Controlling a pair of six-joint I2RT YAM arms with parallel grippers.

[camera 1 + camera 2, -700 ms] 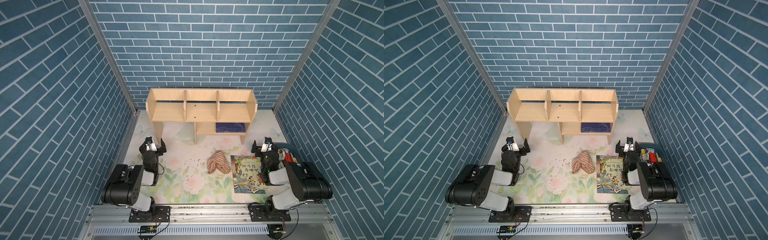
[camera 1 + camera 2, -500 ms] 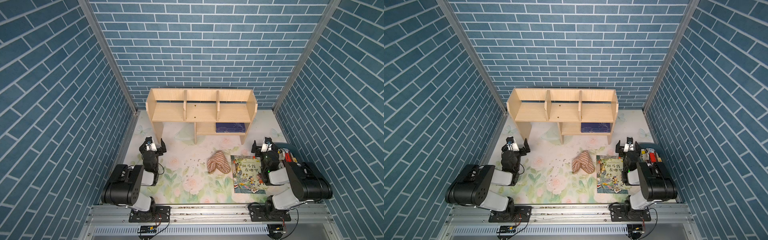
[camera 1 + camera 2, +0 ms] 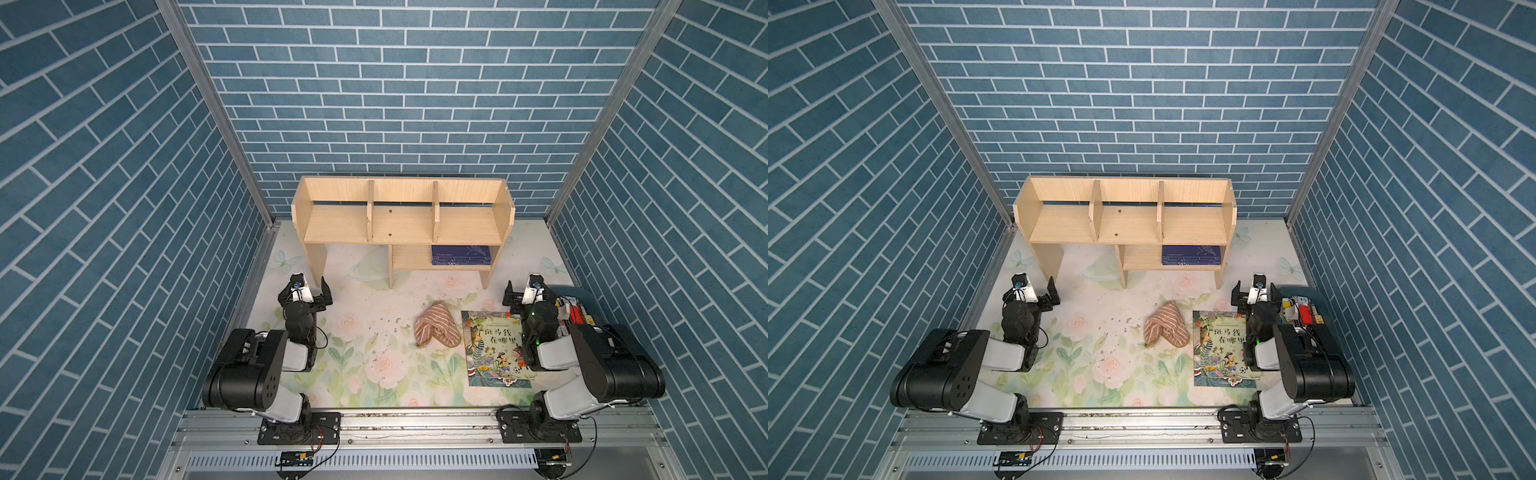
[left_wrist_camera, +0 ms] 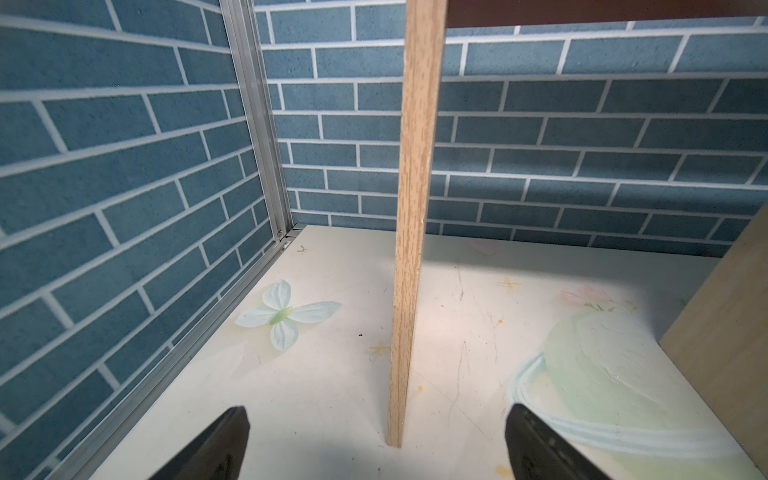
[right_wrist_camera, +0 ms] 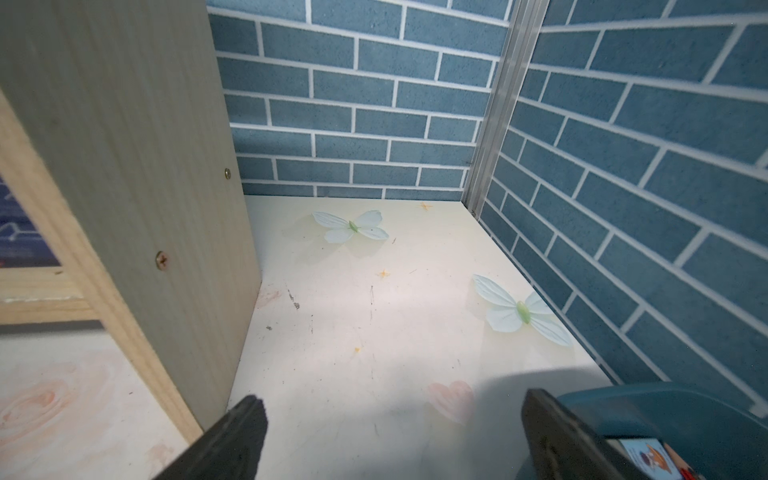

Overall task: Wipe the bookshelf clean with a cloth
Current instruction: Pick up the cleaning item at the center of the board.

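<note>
The pale-wood bookshelf stands at the back of the floral mat, and its three upper compartments hold nothing but a few small specks. The striped tan and cream cloth lies crumpled on the mat in front of it, held by nothing. My left gripper is open and low, facing the front edge of the shelf's left side panel. My right gripper is open beside the right side panel. Both are empty.
A colourful picture book lies just right of the cloth. A dark blue book sits in the lower cubby. A teal bin of small items stands by the right arm. Dark crumbs are scattered on the mat. Brick walls close three sides.
</note>
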